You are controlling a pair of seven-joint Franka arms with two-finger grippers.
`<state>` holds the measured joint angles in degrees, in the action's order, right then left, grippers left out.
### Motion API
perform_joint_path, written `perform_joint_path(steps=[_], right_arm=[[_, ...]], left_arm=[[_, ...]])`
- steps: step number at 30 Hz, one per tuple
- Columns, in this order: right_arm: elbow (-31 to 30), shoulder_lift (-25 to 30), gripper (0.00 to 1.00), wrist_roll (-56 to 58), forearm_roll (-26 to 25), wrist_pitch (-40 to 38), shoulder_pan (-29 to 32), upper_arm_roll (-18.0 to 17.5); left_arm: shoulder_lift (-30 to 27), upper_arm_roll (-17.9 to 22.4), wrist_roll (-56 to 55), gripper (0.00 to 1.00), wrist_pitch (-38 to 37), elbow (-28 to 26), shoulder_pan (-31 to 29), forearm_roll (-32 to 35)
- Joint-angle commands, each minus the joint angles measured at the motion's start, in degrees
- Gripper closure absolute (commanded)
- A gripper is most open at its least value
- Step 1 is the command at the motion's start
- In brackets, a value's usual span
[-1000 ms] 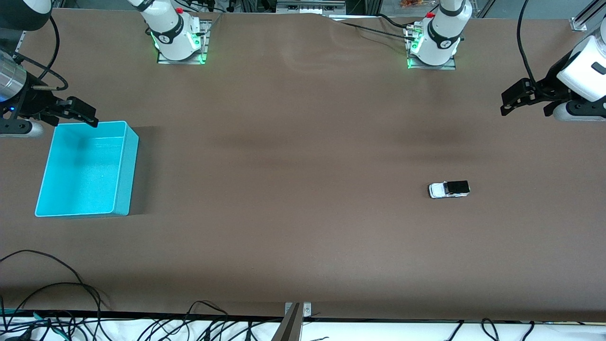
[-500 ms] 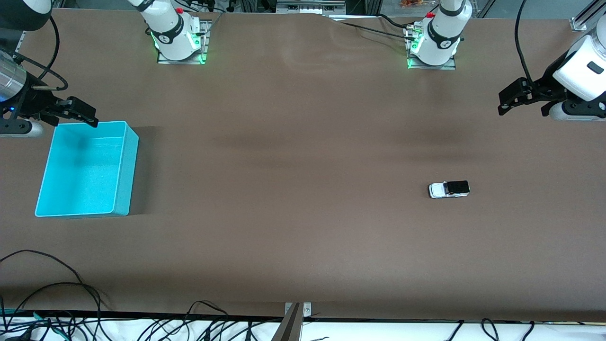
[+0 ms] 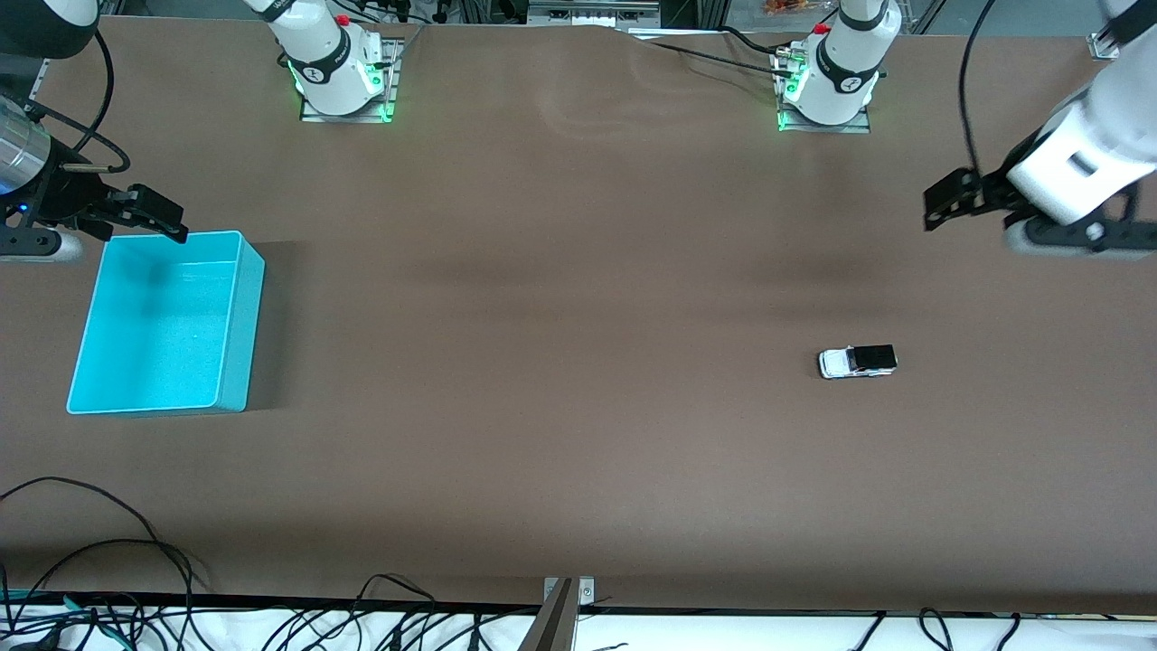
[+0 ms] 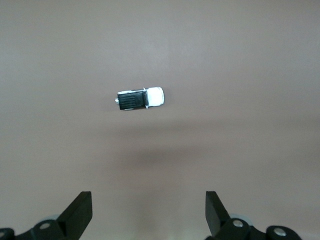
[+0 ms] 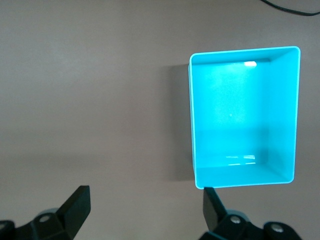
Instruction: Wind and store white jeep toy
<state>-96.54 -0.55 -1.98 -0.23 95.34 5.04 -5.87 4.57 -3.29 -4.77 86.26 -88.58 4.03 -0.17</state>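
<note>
The white jeep toy, with its black rear section, stands on the brown table toward the left arm's end. It also shows in the left wrist view. My left gripper hangs open and empty above the table near that end, apart from the jeep; in its wrist view the fingers stand wide. The turquoise bin sits at the right arm's end and shows in the right wrist view. My right gripper is open and empty, up over the bin's rim that lies farthest from the front camera.
The two arm bases stand along the table edge farthest from the front camera. Black cables lie along the nearest edge, with a metal bracket at its middle.
My left gripper has moved toward the middle of the table, still open and up in the air. The right arm, the jeep and the bin have not moved.
</note>
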Motion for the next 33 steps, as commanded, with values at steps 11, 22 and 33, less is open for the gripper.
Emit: perform_joint_path(steps=[11,22,33], right_arm=[[1.36,-0.42,0.00,0.57,0.67,-1.03,-0.12,-0.02],[1.36,-0.42,0.00,0.57,0.76,-0.95,-0.12,-0.11],[1.36,-0.42,0.00,0.49,0.76,-0.95,-0.30,-0.20]], left_arm=[[6.07,0.39,21.00,0.00,0.40,2.09,0.10,1.05],[9.93,0.39,47.29,0.00,5.22,1.31,-2.98,2.81],[15.74,0.39,64.61,0.00,12.78,-1.41,-3.16,2.90]])
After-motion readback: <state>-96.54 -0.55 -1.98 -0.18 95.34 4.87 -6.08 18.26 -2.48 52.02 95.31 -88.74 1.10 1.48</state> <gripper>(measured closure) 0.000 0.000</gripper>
